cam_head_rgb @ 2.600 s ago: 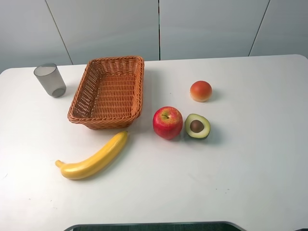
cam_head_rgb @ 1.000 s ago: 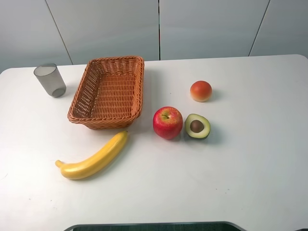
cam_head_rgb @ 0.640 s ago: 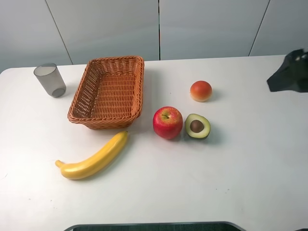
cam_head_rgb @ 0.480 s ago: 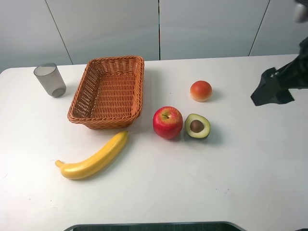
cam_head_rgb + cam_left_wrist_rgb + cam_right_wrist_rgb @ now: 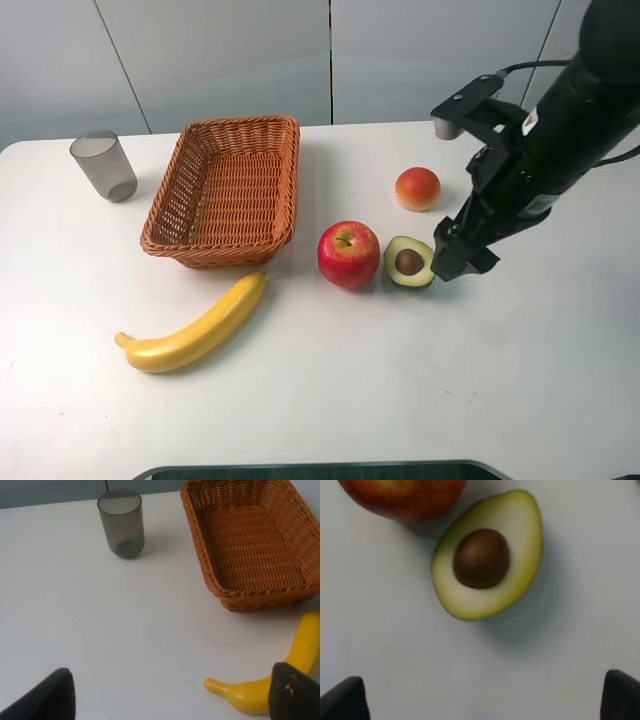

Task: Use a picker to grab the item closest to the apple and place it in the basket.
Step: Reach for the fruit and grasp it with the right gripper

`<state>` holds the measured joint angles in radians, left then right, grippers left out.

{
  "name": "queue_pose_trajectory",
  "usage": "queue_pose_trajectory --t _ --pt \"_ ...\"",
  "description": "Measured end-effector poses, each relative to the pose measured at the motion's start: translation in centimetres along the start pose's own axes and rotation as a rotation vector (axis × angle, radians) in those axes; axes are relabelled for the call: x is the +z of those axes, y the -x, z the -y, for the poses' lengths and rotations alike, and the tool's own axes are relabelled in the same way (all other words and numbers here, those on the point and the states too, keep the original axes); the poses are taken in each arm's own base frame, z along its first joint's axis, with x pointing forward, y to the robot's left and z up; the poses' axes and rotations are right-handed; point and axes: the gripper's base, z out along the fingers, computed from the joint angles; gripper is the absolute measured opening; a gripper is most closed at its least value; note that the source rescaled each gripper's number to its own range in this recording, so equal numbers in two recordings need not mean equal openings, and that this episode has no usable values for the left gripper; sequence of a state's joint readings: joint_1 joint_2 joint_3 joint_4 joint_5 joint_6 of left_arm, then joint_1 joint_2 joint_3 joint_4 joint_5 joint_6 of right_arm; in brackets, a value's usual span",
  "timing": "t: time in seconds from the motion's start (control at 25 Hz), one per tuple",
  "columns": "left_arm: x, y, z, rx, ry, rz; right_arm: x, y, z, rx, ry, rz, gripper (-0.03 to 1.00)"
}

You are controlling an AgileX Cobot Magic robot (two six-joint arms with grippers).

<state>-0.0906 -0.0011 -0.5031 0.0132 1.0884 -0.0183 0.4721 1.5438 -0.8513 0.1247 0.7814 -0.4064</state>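
Right tool (image 5: 482,698): jaws wide apart, empty, just beside the avocado (image 5: 487,555), not touching it. Left tool (image 5: 172,695): apart, empty.

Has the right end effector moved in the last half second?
Yes. The right end effector came in leftward from the right edge of the table, now just right of the avocado half.

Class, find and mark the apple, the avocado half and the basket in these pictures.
apple (image 5: 348,254), exterior high view, middle of its red skin.
avocado half (image 5: 481,558), right wrist view, on the brown pit.
basket (image 5: 220,256), exterior high view, its near woven wall.
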Motion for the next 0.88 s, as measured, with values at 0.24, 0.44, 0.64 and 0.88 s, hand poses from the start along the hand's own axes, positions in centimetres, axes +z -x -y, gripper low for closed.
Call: queue_pose_trajectory --t 0.24,0.44,0.64,0.88 --pt "0.0 0.0 0.0 -0.002 0.0 0.0 2.4 1.5 -0.8 -0.067 -0.006 0.003 1.0" --pt "0.0 0.0 0.0 -0.004 0.0 0.0 4.3 2.2 -1.2 -0.086 -0.008 0.007 1.0" --pt "0.0 0.0 0.0 -0.004 0.0 0.0 5.8 2.5 -1.0 -0.064 -0.021 0.002 1.0" --pt "0.0 0.0 0.0 -0.004 0.0 0.0 6.9 2.6 -0.7 -0.054 -0.037 0.004 1.0"
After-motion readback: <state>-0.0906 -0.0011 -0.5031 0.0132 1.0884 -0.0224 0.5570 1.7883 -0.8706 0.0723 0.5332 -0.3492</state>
